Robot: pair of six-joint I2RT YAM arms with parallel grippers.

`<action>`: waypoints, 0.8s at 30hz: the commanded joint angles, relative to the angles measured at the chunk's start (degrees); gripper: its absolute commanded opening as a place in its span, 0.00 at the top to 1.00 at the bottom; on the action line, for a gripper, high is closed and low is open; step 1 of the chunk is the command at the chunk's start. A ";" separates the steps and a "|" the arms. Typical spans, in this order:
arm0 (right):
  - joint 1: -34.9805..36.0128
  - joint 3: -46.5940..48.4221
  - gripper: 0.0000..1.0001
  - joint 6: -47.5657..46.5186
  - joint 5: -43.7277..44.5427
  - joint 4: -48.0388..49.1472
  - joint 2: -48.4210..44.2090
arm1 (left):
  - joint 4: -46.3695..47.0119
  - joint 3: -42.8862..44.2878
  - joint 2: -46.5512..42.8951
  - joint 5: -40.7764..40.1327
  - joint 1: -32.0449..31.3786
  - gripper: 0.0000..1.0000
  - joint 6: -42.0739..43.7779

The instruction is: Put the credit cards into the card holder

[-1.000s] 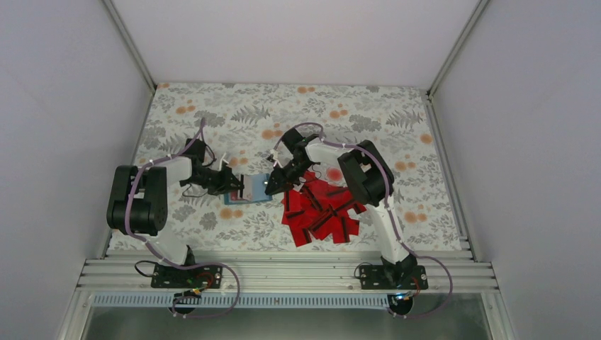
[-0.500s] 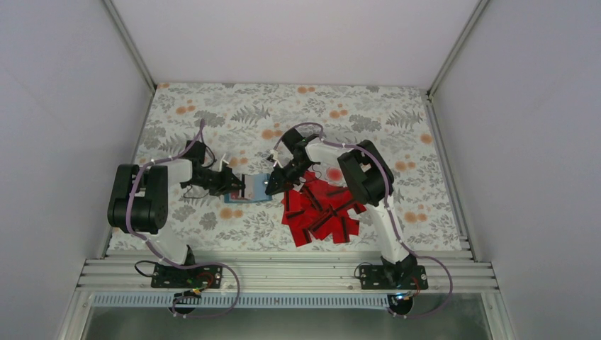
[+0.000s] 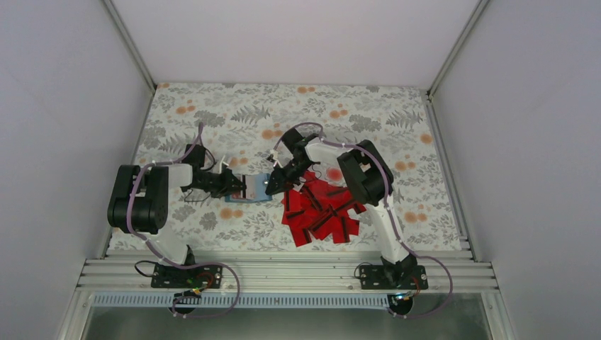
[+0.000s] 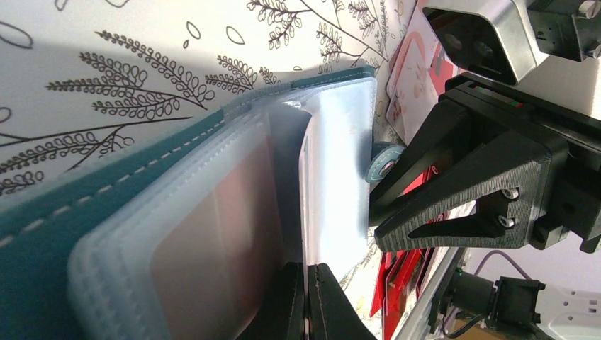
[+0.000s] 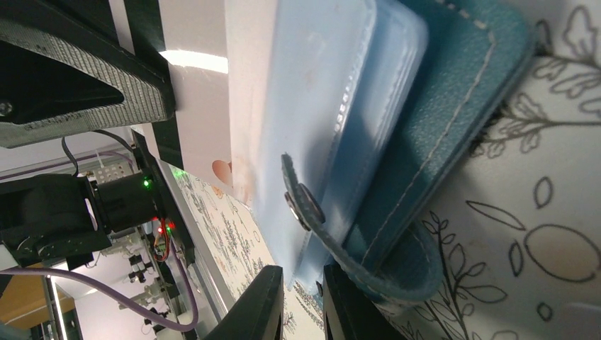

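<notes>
The teal card holder [image 3: 249, 191] lies open on the floral cloth between both grippers. My left gripper [image 3: 239, 187] is shut on a credit card, fingertips pinching its edge [image 4: 306, 273]. My right gripper [image 3: 271, 185] faces it from the other side. Its jaws [image 5: 305, 280] stand slightly apart around the corner of a clear pocket, beside the snap tab [image 5: 301, 202]. A white card face [image 5: 205, 106] with a reddish spot shows behind the pockets. The red credit cards [image 3: 322, 212] lie in a heap right of the holder, under the right arm.
The holder's teal cover [image 5: 453, 106] rests on the cloth. A white card with a red spot [image 3: 333, 173] lies at the heap's far edge. Red cards [image 4: 397, 276] lie close behind the right gripper's finger [image 4: 461, 205]. A metal rail [image 3: 283, 273] runs along the near edge.
The left wrist has sunk a little toward the cloth, still pinching the credit card. The right gripper's jaws have narrowed slightly. The holder and the card heap have stayed in place.
</notes>
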 commanded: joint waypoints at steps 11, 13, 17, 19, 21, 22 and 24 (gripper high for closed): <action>0.64 -1.22 0.84 -0.59 5.88 -1.27 4.01 | 5.38 -3.33 0.20 1.78 -0.39 0.98 -2.55; 0.64 -1.37 0.84 -0.60 5.88 -1.17 3.88 | 6.19 -3.81 0.10 2.10 -0.46 0.98 -2.96; 0.63 -1.47 0.85 -0.51 5.62 -1.13 3.94 | 8.58 -4.94 0.34 2.83 -1.02 0.98 -4.07; 0.69 -1.56 0.85 -0.39 5.60 -1.10 3.87 | 9.59 -5.38 0.46 3.03 -1.45 0.98 -4.62; 0.72 -1.64 0.85 -0.44 5.53 -1.01 3.78 | 10.58 -5.82 0.68 3.30 -1.92 0.98 -5.22; 0.72 -1.65 0.85 -0.36 5.53 -0.94 3.85 | 11.00 -5.96 0.65 3.25 -2.09 0.98 -5.57; 0.72 -1.79 0.85 -0.27 5.38 -0.78 3.79 | 11.65 -6.25 0.52 3.23 -2.40 0.97 -5.97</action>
